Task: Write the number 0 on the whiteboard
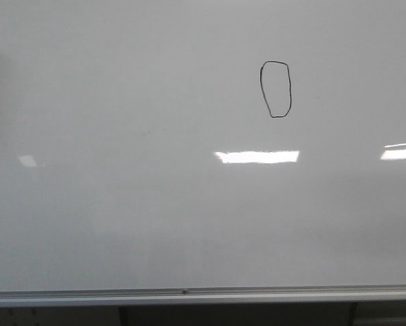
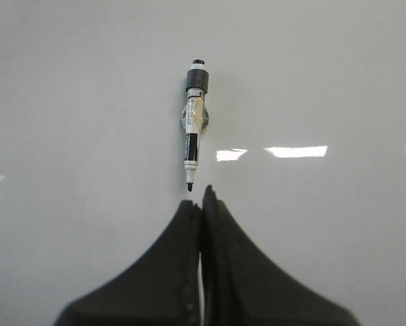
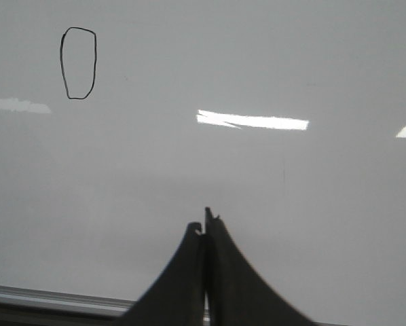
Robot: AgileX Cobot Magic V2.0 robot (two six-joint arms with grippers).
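Apparently the number 0 (image 3: 79,63) sits beyond closed right fingers (image 3: 216,258).

The 0 (image 1: 276,89) sits on the whiteboard (image 1: 121,217), upper right of centre in the front view. A marker (image 2: 194,124) lies against the board, just beyond the left gripper (image 2: 200,198).

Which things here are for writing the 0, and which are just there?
For the job:
- number 0, already drawn
- whiteboard
- marker pen, on the board, held by neither gripper

Just there:
- light reflections
- left gripper, shut and empty
- right gripper, shut and empty
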